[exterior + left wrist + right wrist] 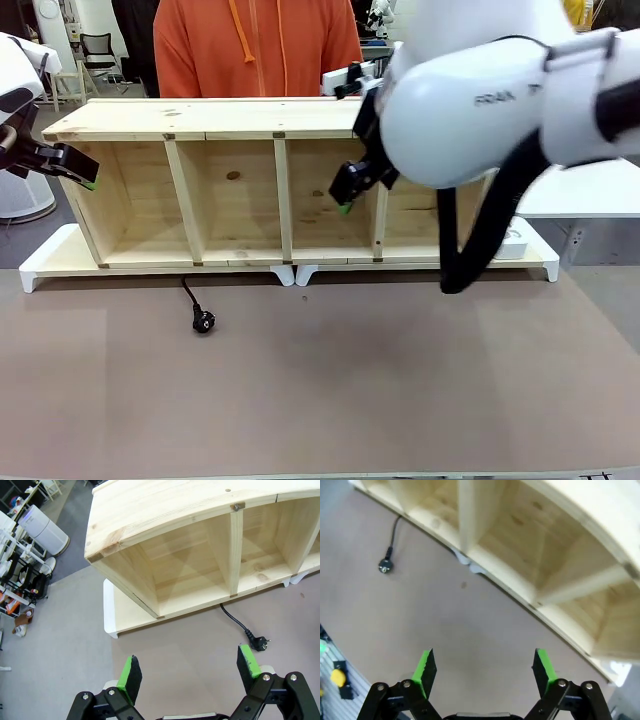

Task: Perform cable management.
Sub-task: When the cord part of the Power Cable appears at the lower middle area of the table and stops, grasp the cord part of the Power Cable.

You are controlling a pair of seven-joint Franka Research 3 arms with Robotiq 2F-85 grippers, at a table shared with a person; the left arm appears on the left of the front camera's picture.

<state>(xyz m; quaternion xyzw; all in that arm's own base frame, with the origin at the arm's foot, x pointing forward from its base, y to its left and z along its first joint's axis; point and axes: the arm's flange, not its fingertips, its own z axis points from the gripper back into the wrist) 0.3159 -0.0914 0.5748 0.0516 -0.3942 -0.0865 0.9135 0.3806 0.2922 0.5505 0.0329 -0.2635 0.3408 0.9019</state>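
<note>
The cable (190, 298) runs beneath the shelf (200, 118) — the rest hidden (right arm (470, 100) masks its right end).

The left gripper (189, 672) is being held wide open, jaws well apart, at the left side. The right arm (480, 100) is being stretched toward the middle, and the right gripper (482, 672) is also being held wide open.

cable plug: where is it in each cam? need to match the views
Front view: plug lies on the table, lower left, just in front of the wooden shelf.
Left wrist view: plug at right of middle, above the right-hand green pad.
Right wrist view: plug at upper left.
Shared landmark: the wooden shelf's front bottom edge, where the cable runs out towards the plug.
</note>
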